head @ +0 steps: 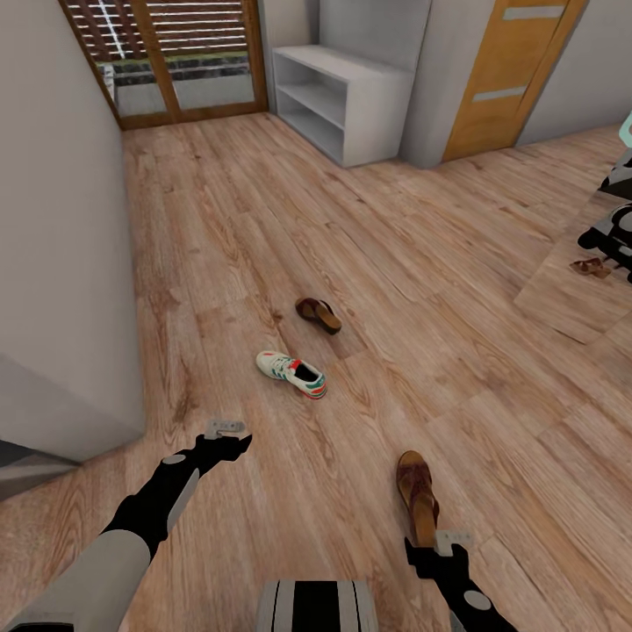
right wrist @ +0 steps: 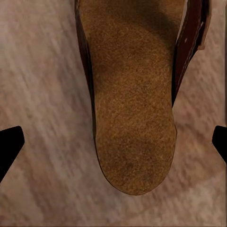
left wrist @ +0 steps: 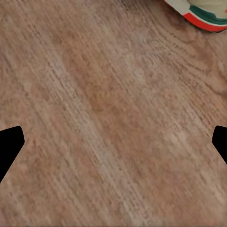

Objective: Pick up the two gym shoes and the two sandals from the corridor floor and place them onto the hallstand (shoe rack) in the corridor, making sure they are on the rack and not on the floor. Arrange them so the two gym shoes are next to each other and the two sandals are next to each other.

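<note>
One gym shoe [head: 292,373], white with green stripes and a red-orange heel, lies on the corridor floor [head: 263,228] mid-view; its heel edge [left wrist: 203,12] shows in the left wrist view. A brown sandal [head: 318,314] lies just beyond it. Another sandal [head: 417,496] lies nearer, at lower right. My left gripper [head: 226,430] [left wrist: 113,146] hangs open over bare planks, short of the gym shoe. My right gripper [head: 452,537] [right wrist: 113,142] is open right behind the near sandal's heel, whose tan footbed [right wrist: 132,109] sits between the fingertips' line. The hallstand [head: 342,101] stands far back.
A grey wall [head: 61,219] closes the left side. A slatted glass door [head: 175,53] is at the far end, and a wooden door [head: 509,70] is right of the hallstand. A leaning mirror [head: 570,298] at the right edge reflects a sandal.
</note>
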